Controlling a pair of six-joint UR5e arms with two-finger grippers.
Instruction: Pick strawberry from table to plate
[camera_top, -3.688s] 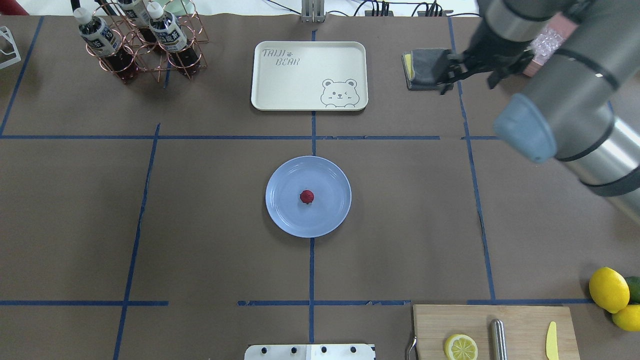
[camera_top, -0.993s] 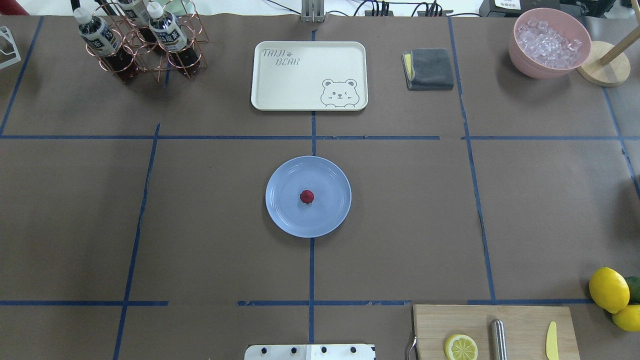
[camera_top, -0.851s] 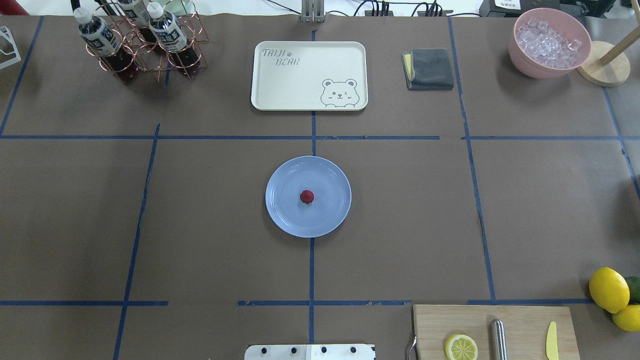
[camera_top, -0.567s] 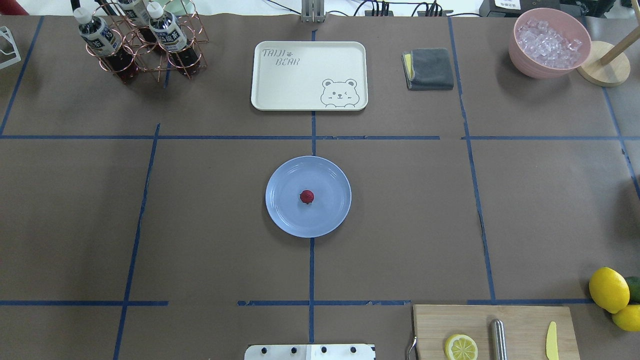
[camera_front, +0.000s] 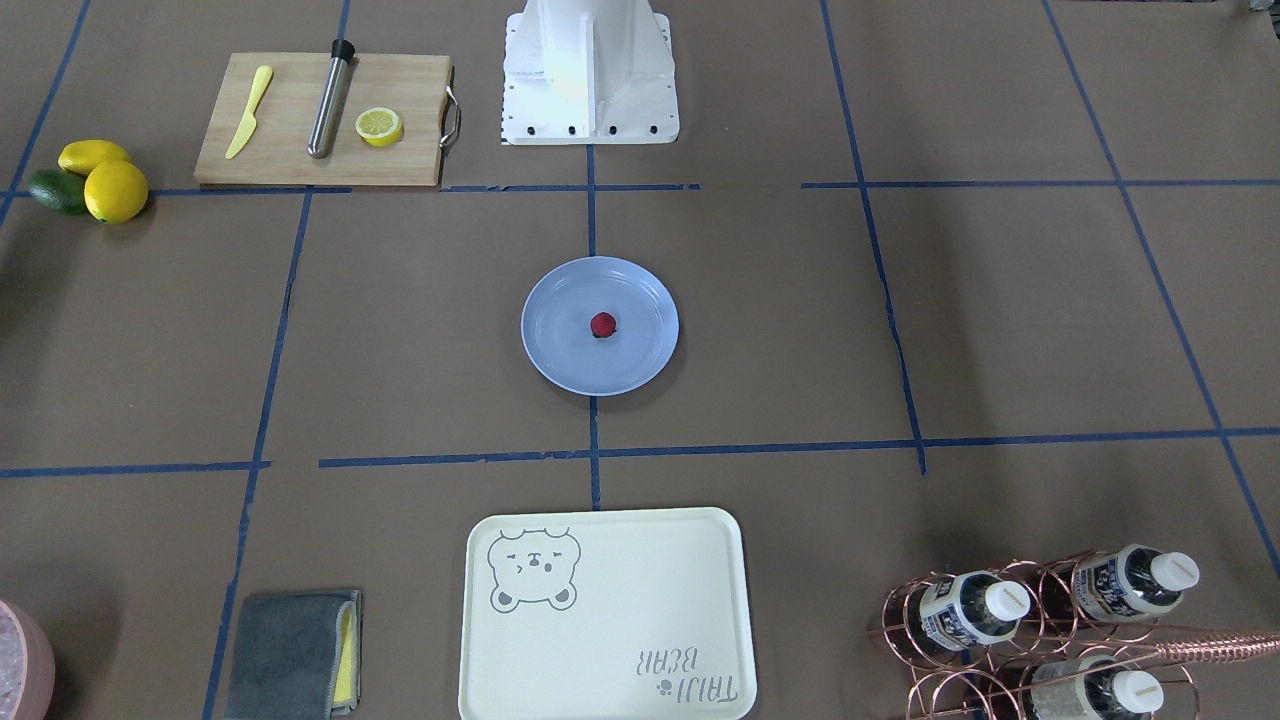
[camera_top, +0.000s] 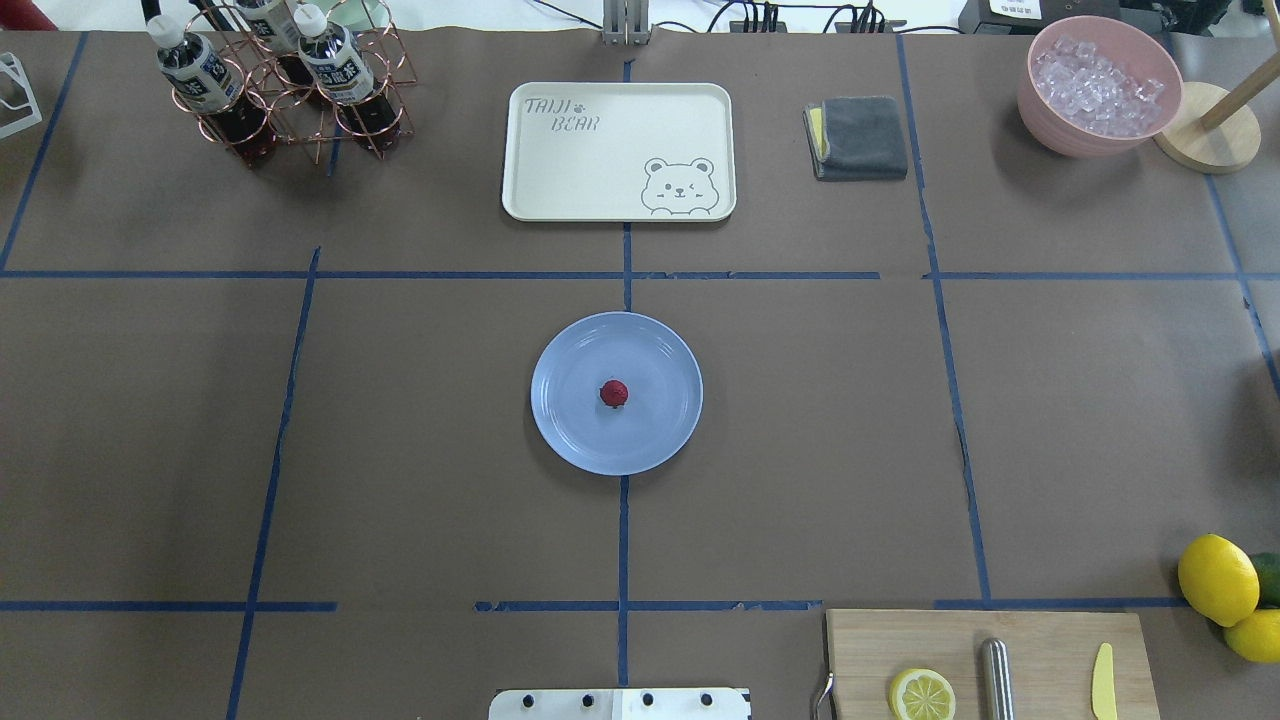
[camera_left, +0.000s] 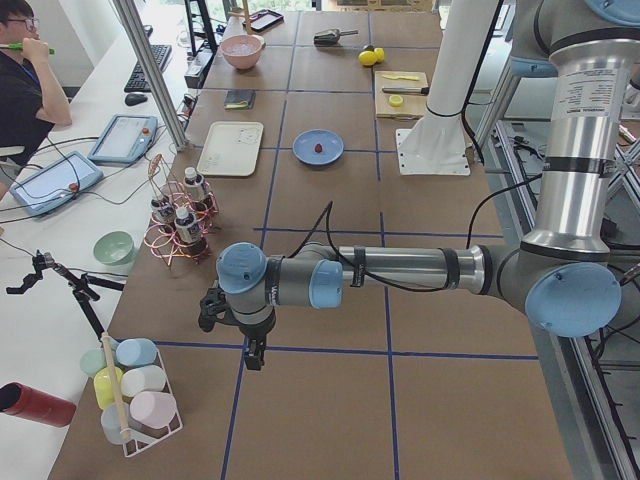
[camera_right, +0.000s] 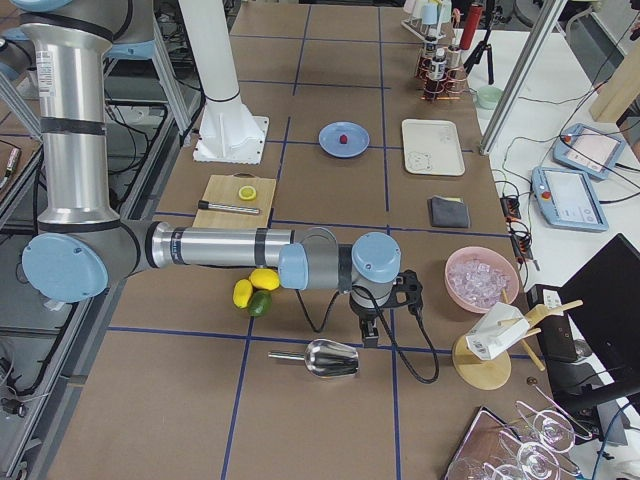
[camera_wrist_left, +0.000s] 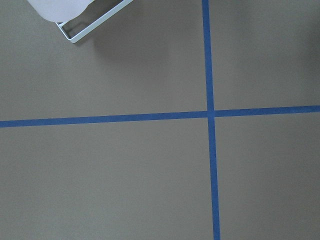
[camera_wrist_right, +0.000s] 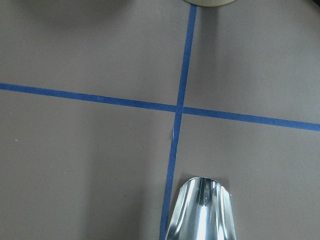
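One small red strawberry (camera_top: 614, 393) sits right in the middle of the blue plate (camera_top: 570, 430). The plate lies flat in the middle of the brown table (camera_top: 800, 450), on top of a blue tape line. Both arms are far from the plate, one out at each end of the table. The left gripper (camera_left: 252, 358) points down over a blue tape cross, near a white wire rack (camera_left: 135, 395) of pastel cups. The right gripper (camera_right: 370, 335) points down at the other end, just beside a shiny metal scoop (camera_right: 325, 357) and not far from a pink bowl (camera_right: 482, 279) of ice. The fingers of both grippers are wide apart. The wrist cameras see just the brown paper, the tape lines, a corner of the wire rack and the end of the scoop. Past the plate lies a cream bear tray (camera_top: 618, 150), and a gray cloth (camera_top: 860, 137) is beside it. Some yellow lemons (camera_top: 1217, 578) sit near a wooden cutting board (camera_top: 985, 650).
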